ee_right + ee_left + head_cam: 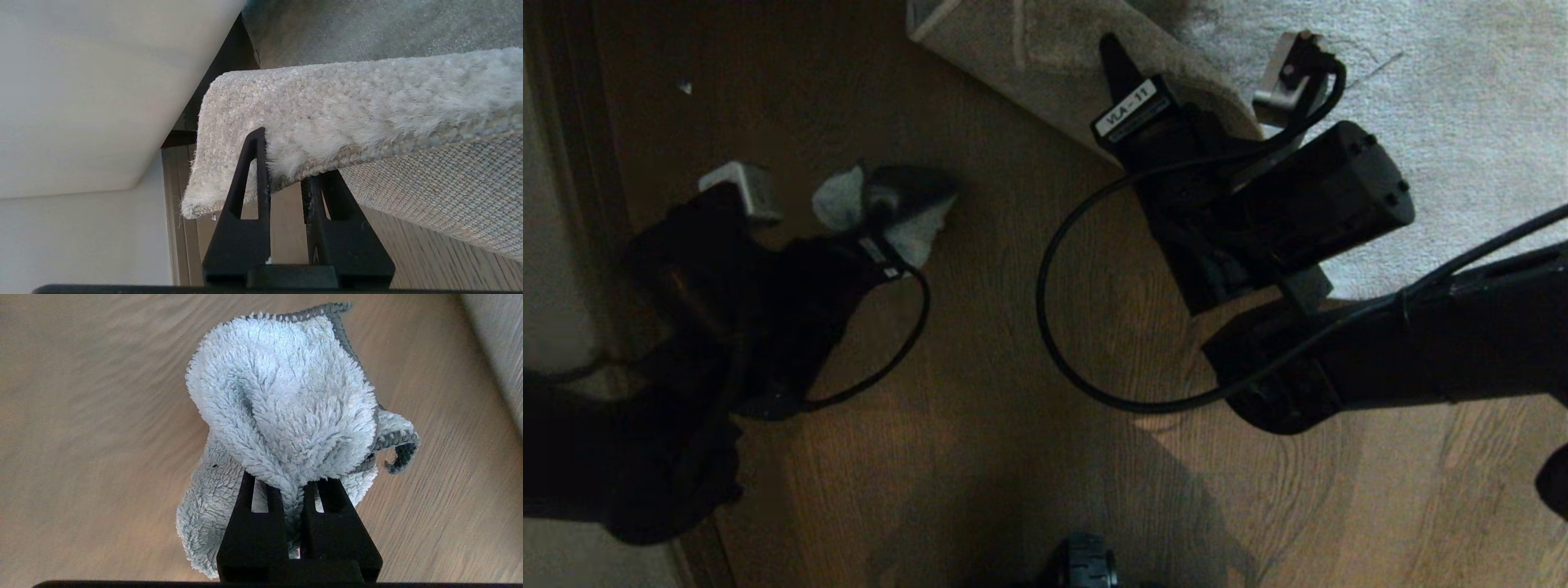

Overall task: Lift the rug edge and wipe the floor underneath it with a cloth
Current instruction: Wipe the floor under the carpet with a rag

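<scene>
1. Head view: the left gripper [907, 196] hangs over the brown wood-grain plank floor [980, 359], its fingers pinched on the small pale grey-white fluffy cloth [849, 200]; the right gripper [1123, 69] has the lifted edge of the light grey-beige short-pile rug [1045, 73], the border turned up to show its paler backing.
2. Left wrist view only: the cloth [286, 408] bunches into a puff past the closed fingers [253, 522], a dark grey stitched hem curling along one side; the planks [81, 437] lie behind it, and whether the cloth touches them cannot be told.
3. Right wrist view only: the fingers [249, 192] clamp the rug edge [310, 134], one over the pile, one under the woven backing; the corner droops free beside them, with floor [408, 241] below.
4. Hidden or unclear: the left arm is a dark mass in the head view; the right arm covers part of the rug border
</scene>
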Motion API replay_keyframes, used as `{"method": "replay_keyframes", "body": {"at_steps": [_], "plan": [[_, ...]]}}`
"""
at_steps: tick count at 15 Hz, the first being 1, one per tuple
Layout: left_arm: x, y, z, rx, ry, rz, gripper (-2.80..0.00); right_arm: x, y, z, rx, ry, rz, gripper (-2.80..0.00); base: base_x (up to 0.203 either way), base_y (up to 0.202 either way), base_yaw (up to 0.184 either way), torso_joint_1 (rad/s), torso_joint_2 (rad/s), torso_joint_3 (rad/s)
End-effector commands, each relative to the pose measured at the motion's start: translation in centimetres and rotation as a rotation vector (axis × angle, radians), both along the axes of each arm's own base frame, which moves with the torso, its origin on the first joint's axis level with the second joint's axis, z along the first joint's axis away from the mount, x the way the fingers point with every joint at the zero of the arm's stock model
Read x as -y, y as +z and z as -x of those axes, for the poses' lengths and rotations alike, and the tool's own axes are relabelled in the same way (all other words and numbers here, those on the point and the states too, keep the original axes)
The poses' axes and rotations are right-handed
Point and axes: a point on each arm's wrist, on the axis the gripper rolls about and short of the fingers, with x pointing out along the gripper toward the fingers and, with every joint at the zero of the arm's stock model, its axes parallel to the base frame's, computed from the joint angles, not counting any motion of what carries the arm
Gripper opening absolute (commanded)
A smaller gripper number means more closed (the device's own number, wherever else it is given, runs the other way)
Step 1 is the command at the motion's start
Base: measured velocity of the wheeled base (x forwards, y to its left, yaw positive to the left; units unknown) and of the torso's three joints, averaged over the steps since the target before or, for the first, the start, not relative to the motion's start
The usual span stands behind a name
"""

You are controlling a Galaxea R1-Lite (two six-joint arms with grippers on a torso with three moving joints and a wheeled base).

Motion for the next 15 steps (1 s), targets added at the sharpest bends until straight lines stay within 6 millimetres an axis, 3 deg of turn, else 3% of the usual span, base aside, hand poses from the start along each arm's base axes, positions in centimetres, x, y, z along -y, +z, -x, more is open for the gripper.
{"method": "replay_keyframes", "body": {"at_steps": [1, 4, 8, 12, 15], "plan": [[-1.1, -0.8, 2.8, -0.034, -0.010, -0.023, -2.80, 0.3, 0.4, 0.3, 0.034, 0.001, -0.036, -2.80, 0.000, 0.000, 0.000, 0.000, 0.00, 0.000], [0.5, -2.5, 6.1, -0.095, -0.139, -0.071, -2.80, 0.3, 0.3, 0.3, 0.032, 0.000, -0.033, -2.80, 0.000, 0.000, 0.000, 0.000, 0.00, 0.000], [4.0, -4.2, 7.5, -0.156, -0.293, -0.085, -2.80, 0.2, 0.1, 0.2, 0.028, 0.000, -0.029, -2.80, 0.000, 0.000, 0.000, 0.000, 0.00, 0.000], [7.5, -7.3, 7.2, -0.246, -0.383, -0.119, -2.80, 0.3, 0.1, 0.2, 0.028, -0.003, -0.031, -2.80, 0.000, 0.000, 0.000, 0.000, 0.00, 0.000], [10.1, -8.3, 5.9, -0.243, -0.411, -0.092, -2.80, 0.3, 0.1, 0.1, 0.028, -0.004, -0.030, -2.80, 0.000, 0.000, 0.000, 0.000, 0.00, 0.000]]}}
